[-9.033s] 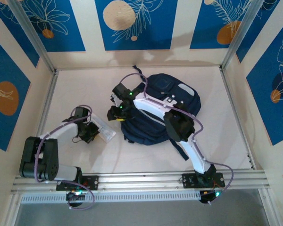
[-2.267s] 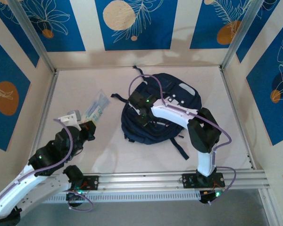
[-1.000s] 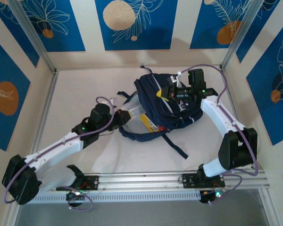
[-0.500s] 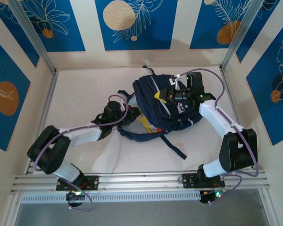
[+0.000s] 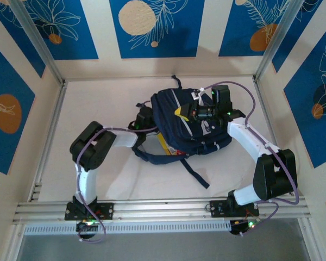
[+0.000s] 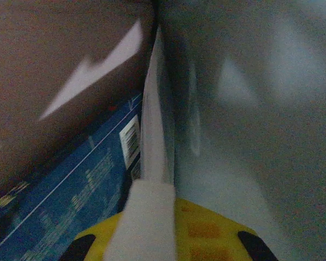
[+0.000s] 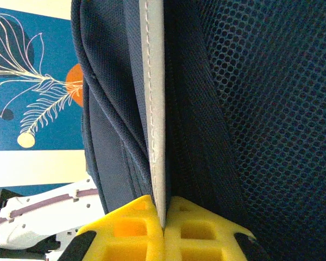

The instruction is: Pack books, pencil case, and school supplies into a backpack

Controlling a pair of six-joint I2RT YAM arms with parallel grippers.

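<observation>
The navy backpack [image 5: 206, 130] lies in the middle of the table with its mouth facing left. My right gripper [image 5: 180, 112] is over its top, shut on the grey trim of the backpack's opening edge [image 7: 154, 109], holding it up. My left gripper [image 5: 146, 122] is at the mouth. In the left wrist view it is inside the dim backpack, shut [image 6: 155, 198] on a thin pale flat item [image 6: 152, 141] seen edge-on; I cannot tell whether this is the pencil case. A blue book [image 6: 70, 196] lies to its left. A yellow book's edge [image 5: 164, 144] shows at the mouth.
A navy strap [image 5: 198, 176] trails over the table toward the near edge. My left arm's elbow [image 5: 89, 148] is folded high at the left. Aluminium rails [image 5: 163, 207] and patterned walls bound the table [image 5: 87, 103].
The left arm has folded up and pushed its gripper further right into the backpack's mouth. The right gripper has drawn the held edge slightly left and down; the strap has shifted.
</observation>
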